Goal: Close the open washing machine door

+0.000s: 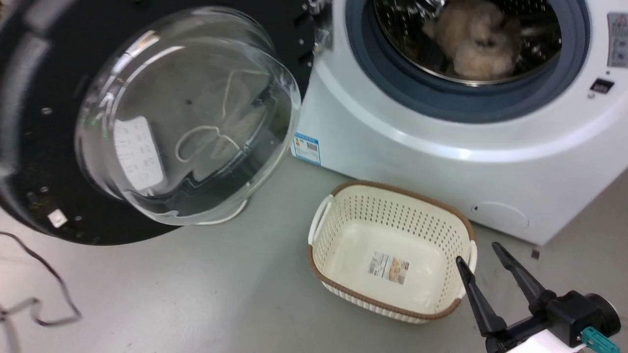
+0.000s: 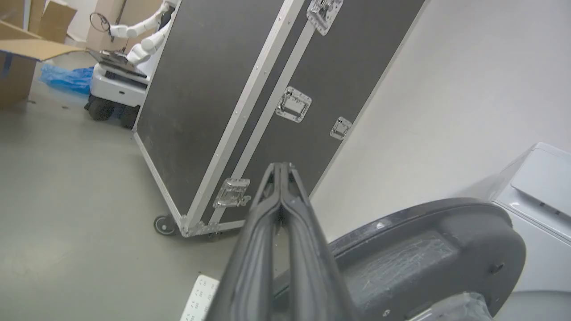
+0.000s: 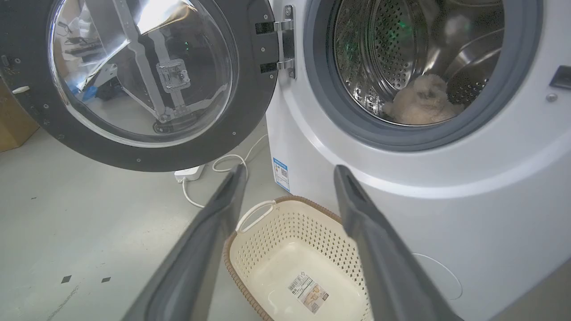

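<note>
Two long black tapering fingers [image 1: 477, 296] on the right gripper [image 1: 477, 252], thin as spikes at the tips and thicker toward the base. Rooted in a black blocky housing [image 1: 564, 309] with a round black cap [image 1: 606, 311] on its outer side. Below that, a small teal plastic clip [image 1: 598, 339] and a smooth white forearm shell [image 1: 544, 347]. In the right wrist view, matte dark grey, with a raised lip along each finger's inner edge. On the left gripper [image 2: 281, 166], the same dark grey finish and a faint sheen, with a shallow groove down the length of each finger and narrow, blunt tips.
</note>
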